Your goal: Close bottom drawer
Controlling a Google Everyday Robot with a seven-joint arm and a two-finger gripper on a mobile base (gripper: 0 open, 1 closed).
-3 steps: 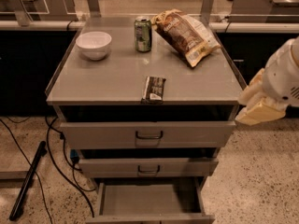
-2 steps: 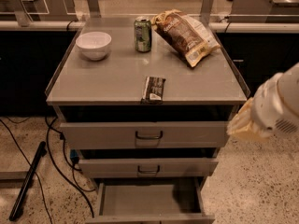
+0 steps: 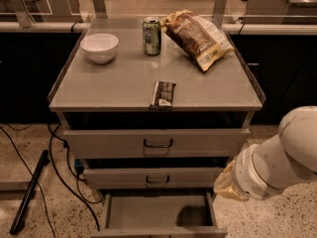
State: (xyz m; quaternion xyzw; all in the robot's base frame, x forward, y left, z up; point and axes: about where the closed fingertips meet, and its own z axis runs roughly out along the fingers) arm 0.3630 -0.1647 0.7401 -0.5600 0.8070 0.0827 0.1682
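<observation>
The bottom drawer (image 3: 148,213) is the lowest of three grey cabinet drawers. It is pulled far out, and its shallow tray looks empty apart from a shadow. Its front lies along the picture's bottom edge and its handle is out of view. The mid-sized drawer (image 3: 157,177) and the top drawer (image 3: 157,143) stand slightly out, each with a dark loop handle. My white arm (image 3: 282,160) comes in from the right. Its tan end with the gripper (image 3: 224,185) hangs just right of the bottom drawer's right wall, about level with the middle drawer.
On the cabinet top (image 3: 119,83) are a white bowl (image 3: 99,47), a green can (image 3: 151,36), a chip bag (image 3: 196,37) and a dark snack bar (image 3: 163,94) at the front edge. Cables (image 3: 57,157) and a black bar (image 3: 29,192) lie on the floor at the left.
My arm has come down and to the left, from beside the cabinet top's right edge to beside the lower drawers. The drawers have not moved.
</observation>
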